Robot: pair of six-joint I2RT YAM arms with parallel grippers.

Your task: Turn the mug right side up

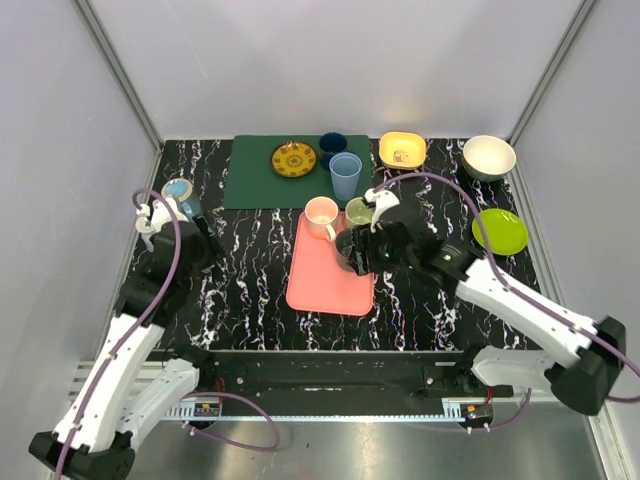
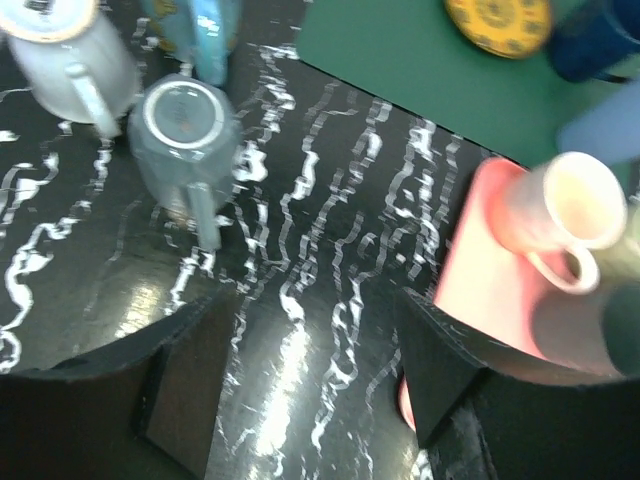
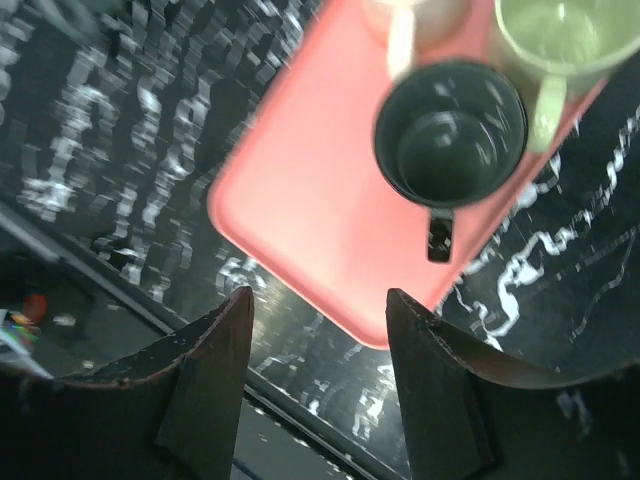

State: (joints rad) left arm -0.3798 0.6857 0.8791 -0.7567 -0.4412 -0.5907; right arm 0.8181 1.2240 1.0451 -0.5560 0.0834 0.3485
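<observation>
A grey-blue mug stands on the black marbled table and looks mouth-down, its ringed base up and its handle toward my left gripper. That gripper is open and empty, a little short of the mug. In the top view the mug shows at the far left, just beyond the left gripper. My right gripper is open and empty above the near edge of the pink tray. A dark mug stands upright, mouth up, on that tray; in the top view it is under the right gripper.
A pink mug stands on the tray and a green mug at its far edge. A white mug stands left of the grey-blue one. At the back lie a green mat, yellow plate, two blue cups, yellow bowl, white bowl and green plate.
</observation>
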